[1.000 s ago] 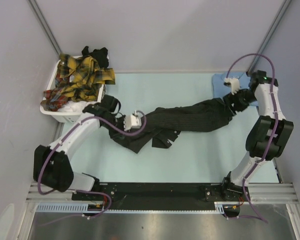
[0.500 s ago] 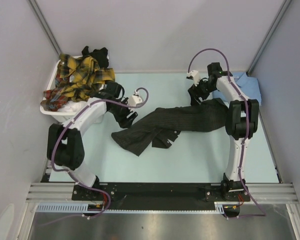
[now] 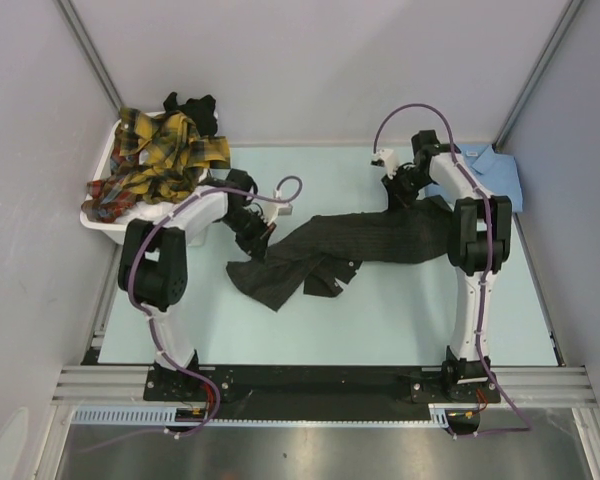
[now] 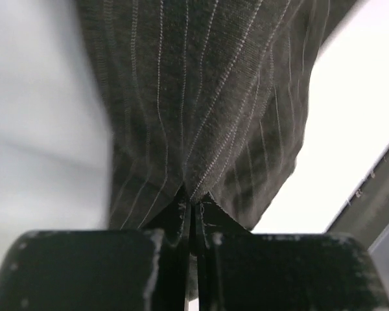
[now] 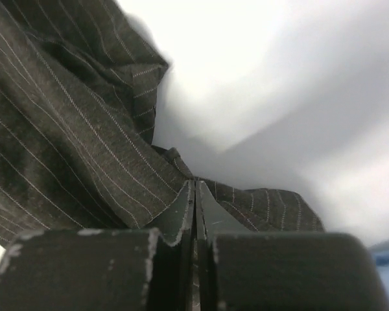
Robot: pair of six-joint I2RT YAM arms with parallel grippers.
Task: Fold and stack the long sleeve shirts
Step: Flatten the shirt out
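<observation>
The charcoal pinstriped shirt (image 3: pixel 360 240) lies strung across the middle of the table (image 3: pixel 400 320), nearer its far edge, and I see my left gripper (image 4: pixel 193 206) and right gripper (image 5: pixel 194 194) each clamped tight on its cloth at opposite ends.

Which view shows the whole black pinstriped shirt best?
Top external: the pinstriped shirt is seen whole, between the left gripper and the right gripper. Each wrist view shows only a close patch of cloth pinched in its gripper.
</observation>
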